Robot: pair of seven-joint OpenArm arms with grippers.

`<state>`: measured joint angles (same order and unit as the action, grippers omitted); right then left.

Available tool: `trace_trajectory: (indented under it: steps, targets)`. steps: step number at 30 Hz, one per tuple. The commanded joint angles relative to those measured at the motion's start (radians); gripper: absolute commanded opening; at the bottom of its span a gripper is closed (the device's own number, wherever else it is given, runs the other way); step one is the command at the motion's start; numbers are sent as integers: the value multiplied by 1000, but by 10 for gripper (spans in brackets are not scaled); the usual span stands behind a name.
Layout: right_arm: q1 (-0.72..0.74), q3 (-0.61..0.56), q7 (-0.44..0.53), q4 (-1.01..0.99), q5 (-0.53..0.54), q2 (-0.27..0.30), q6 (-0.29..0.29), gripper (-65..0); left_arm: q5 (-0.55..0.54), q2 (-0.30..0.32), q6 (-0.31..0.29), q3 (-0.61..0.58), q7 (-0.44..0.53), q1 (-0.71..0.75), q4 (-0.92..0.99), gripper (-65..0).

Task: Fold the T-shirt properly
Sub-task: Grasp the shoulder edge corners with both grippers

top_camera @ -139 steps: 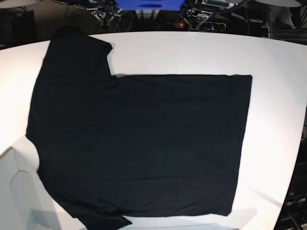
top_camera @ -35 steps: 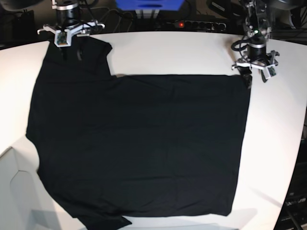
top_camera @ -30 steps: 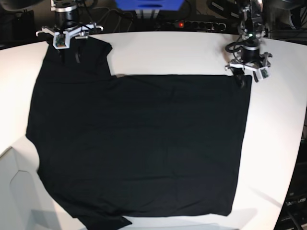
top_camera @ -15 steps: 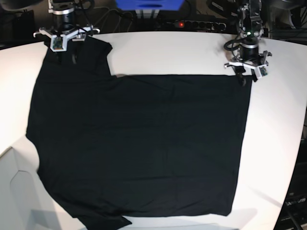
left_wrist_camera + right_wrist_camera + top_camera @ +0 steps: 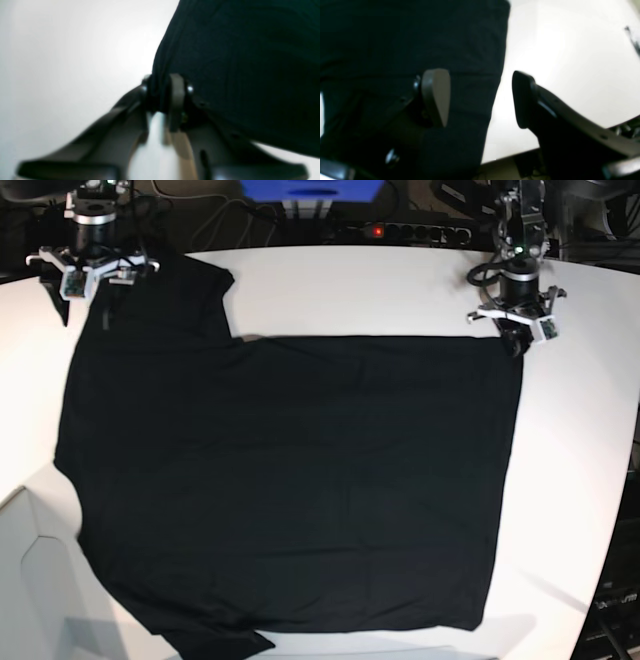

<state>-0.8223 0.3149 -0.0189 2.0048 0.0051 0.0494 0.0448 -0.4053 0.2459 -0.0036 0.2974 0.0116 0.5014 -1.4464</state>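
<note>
The black T-shirt (image 5: pixel 290 480) lies spread flat on the white table (image 5: pixel 400 290), one sleeve toward the back left; no print shows. My left gripper (image 5: pixel 517 340) is at the shirt's back right corner. In the left wrist view it (image 5: pixel 160 92) is shut on the shirt's edge (image 5: pixel 250 62). My right gripper (image 5: pixel 85 308) is at the back left sleeve's outer edge. In the right wrist view it (image 5: pixel 480 98) is open, with one finger (image 5: pixel 436 96) over the cloth (image 5: pixel 407 37) and the other over bare table.
Cables and a power strip (image 5: pixel 400 230) lie behind the table's back edge, beside a blue object (image 5: pixel 310 190). A white angular surface (image 5: pixel 30 580) sits at the front left. The table's edge (image 5: pixel 510 152) is close to my right gripper.
My right gripper has moved left, from over the sleeve to its outer edge. My left gripper has settled at the shirt's back right corner.
</note>
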Motion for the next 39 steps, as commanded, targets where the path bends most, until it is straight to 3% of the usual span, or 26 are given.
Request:
trace_trajectory:
  steps: [1,3,5,11,18,28,39]
  targets:
    - [1,19,21,4,2,0,45,-252,-4,3,-3,1,-20,9,-11,-593]
    - [25,50,15,-19,2,-29,109,-252,-4,3,-3,1,-20,9,-14,-650]
    - [70,88,-22,-43,2,-62,163,-252,-4,3,-3,1,-20,12,-14,-650]
    - [223,226,-250,-75,2,-125,366,-253,-4,3,-3,7,-12,30,-14,-648]
    - [334,341,-467,-80,2,-128,519,-253,-4,3,-3,7,-11,46,-15,-648]
    - [344,352,-511,-154,0,-127,528,-251,-4,3,-2,7,-11,55,-44,-649]
    - [346,347,-510,-249,0,-84,530,-257,-4,3,-2,9,-11,67,-43,-649]
